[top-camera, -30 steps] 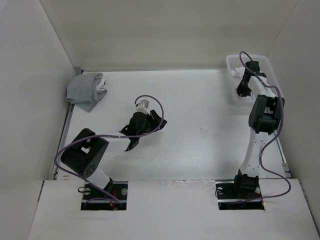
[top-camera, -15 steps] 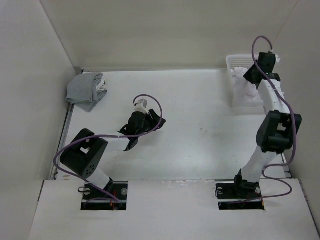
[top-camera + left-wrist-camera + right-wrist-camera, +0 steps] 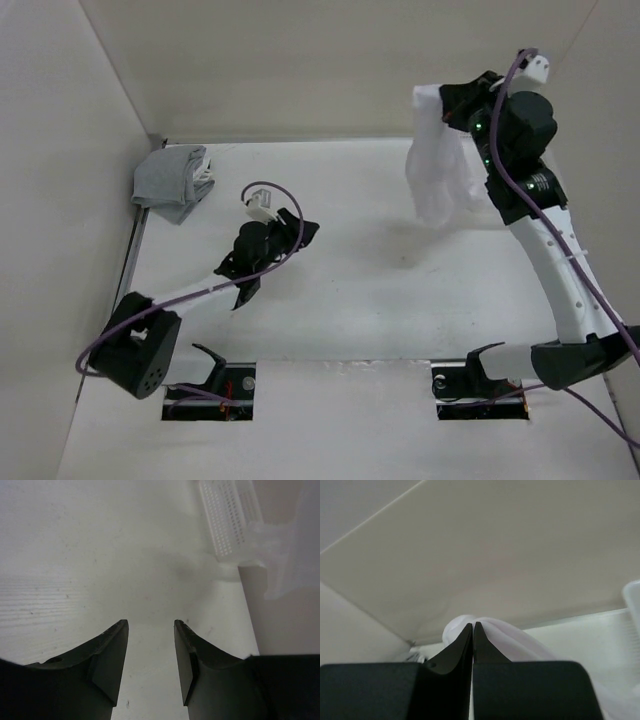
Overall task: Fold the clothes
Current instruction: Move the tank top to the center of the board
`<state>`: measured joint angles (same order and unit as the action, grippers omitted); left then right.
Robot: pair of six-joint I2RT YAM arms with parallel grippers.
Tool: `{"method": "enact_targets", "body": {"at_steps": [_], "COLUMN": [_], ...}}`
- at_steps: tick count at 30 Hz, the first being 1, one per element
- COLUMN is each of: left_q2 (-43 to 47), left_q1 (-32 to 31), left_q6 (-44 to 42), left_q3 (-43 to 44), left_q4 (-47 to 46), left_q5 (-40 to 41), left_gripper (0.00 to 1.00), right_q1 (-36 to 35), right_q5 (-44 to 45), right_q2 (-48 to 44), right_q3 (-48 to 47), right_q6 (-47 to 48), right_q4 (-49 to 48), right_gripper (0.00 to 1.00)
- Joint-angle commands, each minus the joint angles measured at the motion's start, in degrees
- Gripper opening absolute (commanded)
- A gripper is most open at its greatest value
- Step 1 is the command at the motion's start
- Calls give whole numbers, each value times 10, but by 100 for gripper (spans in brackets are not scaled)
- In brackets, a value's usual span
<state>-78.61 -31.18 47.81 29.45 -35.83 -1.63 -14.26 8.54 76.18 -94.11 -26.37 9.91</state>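
The clothes (image 3: pixel 437 165), a thin white garment, hang in the air at the back right, pinched at the top by my right gripper (image 3: pixel 447 103), which is shut on them. In the right wrist view the white fabric (image 3: pixel 520 642) bulges out from behind the closed fingertips (image 3: pixel 472 626). My left gripper (image 3: pixel 296 237) hovers over the middle left of the table, open with nothing between its fingers (image 3: pixel 150 625). In the left wrist view the hanging clothes (image 3: pixel 292 555) show faintly at the right edge.
A grey cloth bundle (image 3: pixel 172 180) lies at the back left corner of the table (image 3: pixel 360 270). A white perforated basket (image 3: pixel 227 515) stands at the back right, mostly hidden behind the hanging garment in the top view. Walls close in on three sides.
My right gripper shut on the clothes in the basket and lifted them high above it. The left arm rose a little, its gripper still open.
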Motion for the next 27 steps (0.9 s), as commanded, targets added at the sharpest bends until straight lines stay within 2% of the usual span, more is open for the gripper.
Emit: {"method": "enact_targets", "body": {"at_steps": [1, 5, 6, 9, 15, 18, 21, 23, 27], "left_q2": [98, 183, 192, 209, 240, 239, 168, 133, 44], "left_q1": [35, 89, 98, 134, 142, 129, 90, 62, -13], "left_q6": [15, 27, 28, 28, 37, 33, 14, 8, 3], "left_q3": [-21, -47, -52, -62, -69, -73, -67, -57, -18], "left_q4": [24, 98, 111, 152, 168, 195, 227, 228, 222], "left_q5": [22, 36, 40, 51, 65, 74, 69, 68, 77], "left_gripper": [40, 40, 40, 39, 38, 37, 26, 23, 26], "right_q1": [-81, -166, -176, -209, -260, -262, -254, -240, -201], "right_q5": [-26, -54, -57, -79, -74, -73, -59, -49, -24], "right_q2": [-7, 2, 19, 88, 106, 105, 48, 26, -46], "right_q3": [44, 229, 245, 214, 170, 199, 326, 368, 470], "right_q6": [-4, -66, -72, -85, -52, -56, -74, -83, -104], "right_q4": [-29, -133, -146, -134, -123, -120, -140, -140, -113], "right_gripper": [2, 4, 3, 0, 2, 2, 4, 4, 4]}}
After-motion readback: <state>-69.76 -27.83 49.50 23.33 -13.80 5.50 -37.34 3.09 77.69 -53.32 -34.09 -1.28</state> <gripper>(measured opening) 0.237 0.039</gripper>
